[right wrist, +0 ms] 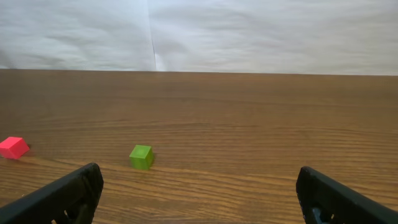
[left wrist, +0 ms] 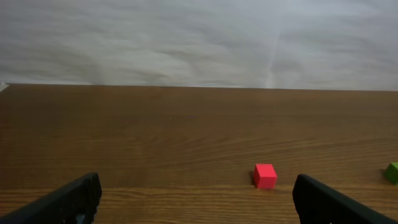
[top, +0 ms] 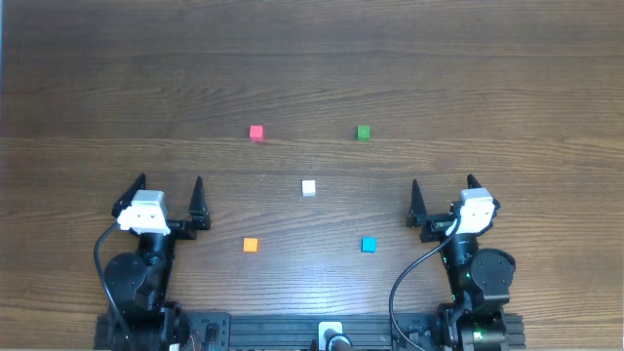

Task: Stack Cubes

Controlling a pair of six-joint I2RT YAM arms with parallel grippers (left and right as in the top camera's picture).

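Nearest cube per arm
Small orange cube [top: 251,245], lower centre-left, lies nearest the left gripper [top: 169,181]; small blue cube [top: 369,245] nearest the right gripper [top: 443,182]; both stand spread apart, empty.

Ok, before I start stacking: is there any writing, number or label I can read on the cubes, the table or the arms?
No text can be read in any view.
Pink cube, green cube, white cube, orange cube, blue cube: plain faces, no marks.
Table: bare wood grain, no label.
Base rail: any print is too small to tell.
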